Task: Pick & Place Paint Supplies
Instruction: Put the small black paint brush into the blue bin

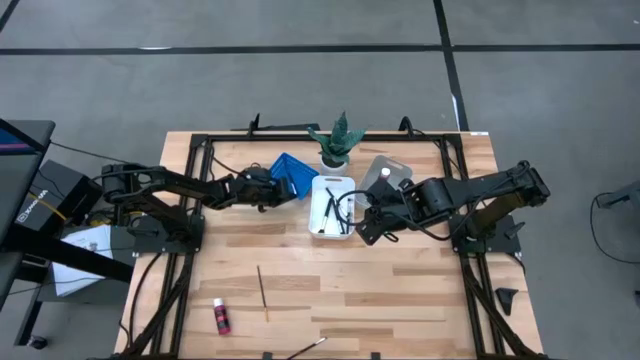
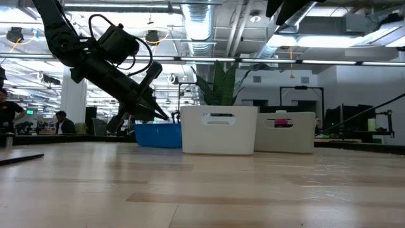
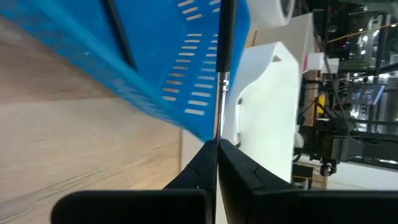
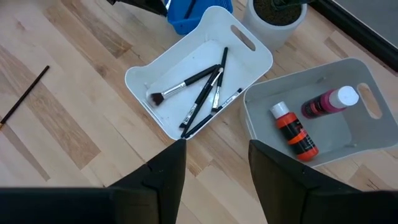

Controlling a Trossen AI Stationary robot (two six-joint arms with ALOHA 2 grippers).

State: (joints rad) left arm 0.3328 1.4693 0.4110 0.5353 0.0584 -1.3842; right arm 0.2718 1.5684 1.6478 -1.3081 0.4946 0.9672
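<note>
Pale wood table (image 1: 400,290) (matt), smooth plastic white tray (image 4: 149,78)

Left gripper (image 3: 217,163) fingers pressed together on a thin dark paintbrush (image 3: 225,56), its metal ferrule just past the fingertips. Brush runs across the slotted blue tray (image 3: 155,68); white tray (image 3: 270,112) just beside it on the wooden table (image 3: 74,149).

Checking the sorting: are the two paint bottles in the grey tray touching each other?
Apart. The right wrist view shows bare tray floor between the orange-red white-capped bottle and the pink white-capped bottle in the grey plastic tray.
</note>
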